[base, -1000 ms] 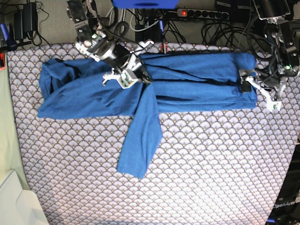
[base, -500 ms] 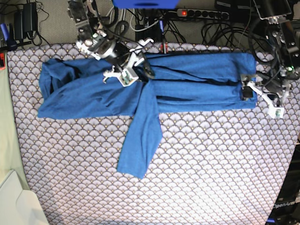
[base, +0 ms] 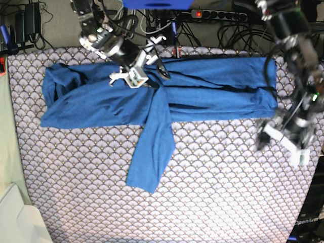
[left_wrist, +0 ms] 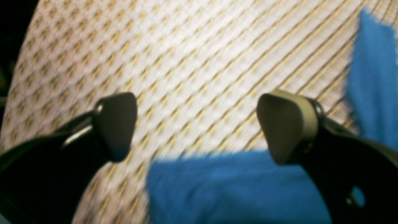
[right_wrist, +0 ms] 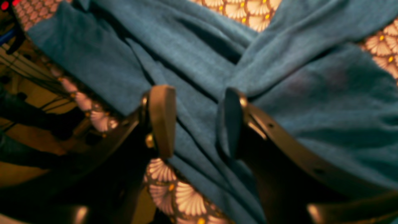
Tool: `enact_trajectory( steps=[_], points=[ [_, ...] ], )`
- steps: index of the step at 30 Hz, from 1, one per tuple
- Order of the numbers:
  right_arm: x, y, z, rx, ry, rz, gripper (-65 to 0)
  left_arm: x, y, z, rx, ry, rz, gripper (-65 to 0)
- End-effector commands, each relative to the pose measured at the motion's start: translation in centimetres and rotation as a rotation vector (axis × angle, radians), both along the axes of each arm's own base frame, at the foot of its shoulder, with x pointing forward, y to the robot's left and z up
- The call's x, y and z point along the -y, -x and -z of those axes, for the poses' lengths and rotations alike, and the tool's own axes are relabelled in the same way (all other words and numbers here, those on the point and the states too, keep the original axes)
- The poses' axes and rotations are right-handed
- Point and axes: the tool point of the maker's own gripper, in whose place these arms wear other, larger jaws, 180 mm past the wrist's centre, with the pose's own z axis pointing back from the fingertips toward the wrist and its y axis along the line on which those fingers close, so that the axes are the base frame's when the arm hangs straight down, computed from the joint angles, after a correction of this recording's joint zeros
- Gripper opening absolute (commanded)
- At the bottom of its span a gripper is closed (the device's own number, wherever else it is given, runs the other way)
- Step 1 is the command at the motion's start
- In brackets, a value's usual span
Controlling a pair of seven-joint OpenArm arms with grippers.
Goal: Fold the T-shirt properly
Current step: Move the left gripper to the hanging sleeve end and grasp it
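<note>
The blue T-shirt point(base: 212, 86) lies as a long band across the far part of the table, with one sleeve point(base: 152, 152) trailing toward the middle. My right gripper point(base: 152, 76) hovers over the band where that sleeve starts. In the right wrist view its jaws point(right_wrist: 199, 121) stand apart, with creased shirt fabric point(right_wrist: 311, 93) under them and nothing pinched. My left gripper point(base: 280, 144) is off the shirt's right end, above the patterned cloth. In the left wrist view it point(left_wrist: 197, 127) is wide open and empty, a shirt corner point(left_wrist: 233, 186) just below it.
A scallop-patterned cloth point(base: 217, 192) covers the table. Behind the far edge run a power strip and tangled cables point(base: 217, 14). A white object point(base: 15, 217) sits at the front left corner, and a pale green panel point(base: 6, 131) lines the left side.
My right gripper has opened and let go of the shirt by the sleeve, drawing back slightly. My left gripper has moved off the shirt's right edge toward the front, still open.
</note>
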Motion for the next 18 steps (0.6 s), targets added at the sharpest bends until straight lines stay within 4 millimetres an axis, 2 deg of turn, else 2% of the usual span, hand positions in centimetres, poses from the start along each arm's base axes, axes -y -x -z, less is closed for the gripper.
enact_trajectory(
  steps=[1,2,4,8,10,14,17,18],
  points=[
    [0.8,-0.9,-1.6,0.053,-0.022,0.026,-37.7,2.1,-1.9,-2.7,0.087,0.01,0.063,-1.7],
    [1.3,-1.1,-1.9,0.061,-0.015,0.039,-37.7,3.8,-2.7,-3.2,0.095,0.011,0.106,-1.7],
    [2.6,-1.7,-2.2,0.076,0.001,0.072,-37.7,8.5,-4.8,-3.6,0.095,0.023,0.22,-1.7],
    [5.2,-2.8,-2.3,0.093,0.029,0.141,-37.7,16.2,-8.0,-2.9,0.038,0.1,0.356,-1.7],
    [6.2,-3.1,-2.2,0.09,0.045,0.163,-37.7,19.1,-9.4,-2.4,0.021,0.117,0.391,-1.7],
    [7.7,-3.9,-2.1,0.068,0.107,0.189,-37.7,25.0,-11.3,0.4,0.039,0.107,0.433,-1.7],
    [8.1,-4.1,-2.5,0.061,0.14,0.19,-38.0,28.6,-11.5,2.4,0.052,0.102,0.458,-1.7],
    [8.1,-4.2,-2.6,0.057,0.15,0.19,-38.0,28.5,-11.5,4.0,0.036,0.094,0.454,-1.7]
  ],
)
